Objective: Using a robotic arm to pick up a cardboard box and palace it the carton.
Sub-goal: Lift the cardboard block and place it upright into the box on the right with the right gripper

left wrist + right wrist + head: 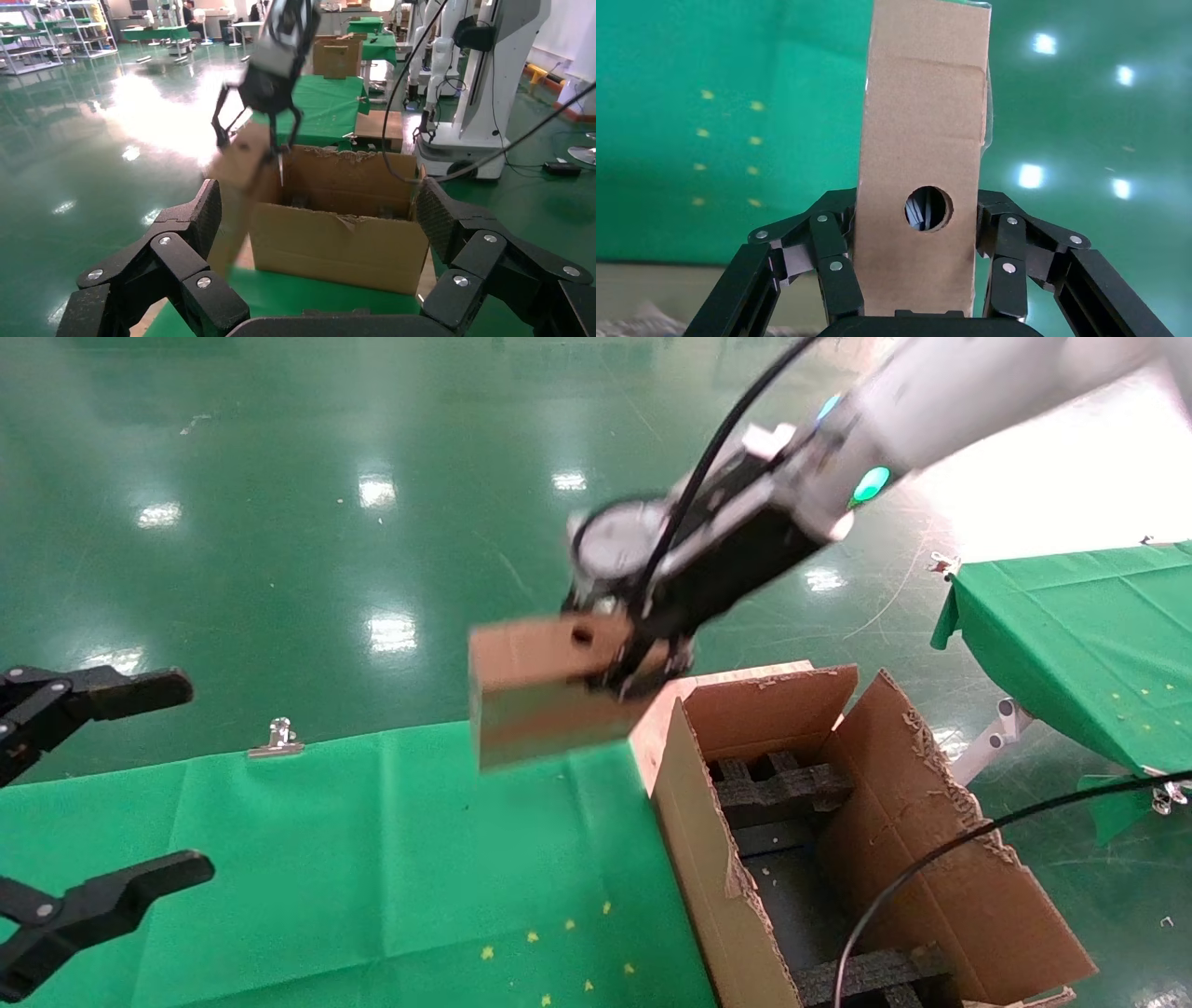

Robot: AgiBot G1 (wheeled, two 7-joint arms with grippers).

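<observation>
Right wrist view shows the right gripper (916,277) of the glossy white robotic arm (941,393) clamped on the small oblong brown cardboard box (923,154) with the round hole. Pickup is judged complete: the box hangs in the air just beside the large brown corrugated carton (736,887), not yet over its opening. Placement remains, and the left gripper (88,812) sits parked, spread wide.

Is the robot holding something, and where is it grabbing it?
Yes. The right gripper holds the small cardboard box in the air, squeezing its two long sides near the end with the round hole. The left gripper is open and holds nothing.
</observation>
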